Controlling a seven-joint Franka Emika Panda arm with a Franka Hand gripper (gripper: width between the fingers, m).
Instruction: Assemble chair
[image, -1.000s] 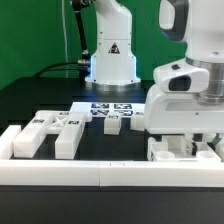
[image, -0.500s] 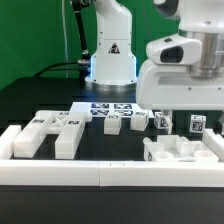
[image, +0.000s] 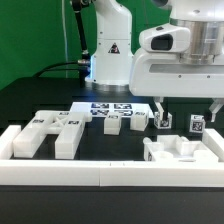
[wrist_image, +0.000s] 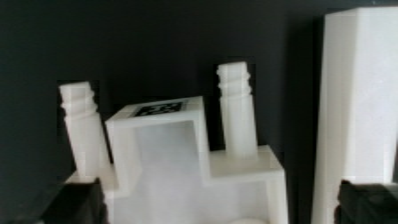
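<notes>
Reading the clock on the exterior view, twelve pointing away from the camera. At twelve o'clock on the table (image: 30, 100): arm base (image: 110, 60). Just before it, toward six: the marker board (image: 108, 106). At eight o'clock from that board, near it: large chair part (image: 48, 132), just inside the side rail (image: 10, 142) at nine. At six of the board, just before its near edge: small block (image: 113, 124). From there toward three o'clock, in a row, each apart from the next: second block (image: 138, 120), third block (image: 164, 122), fourth block (image: 197, 125). At five o'clock on the table, just behind the front rail (image: 100, 172): low chair part (image: 185, 150). Straight above that part, not touching: gripper (image: 188, 114).
</notes>
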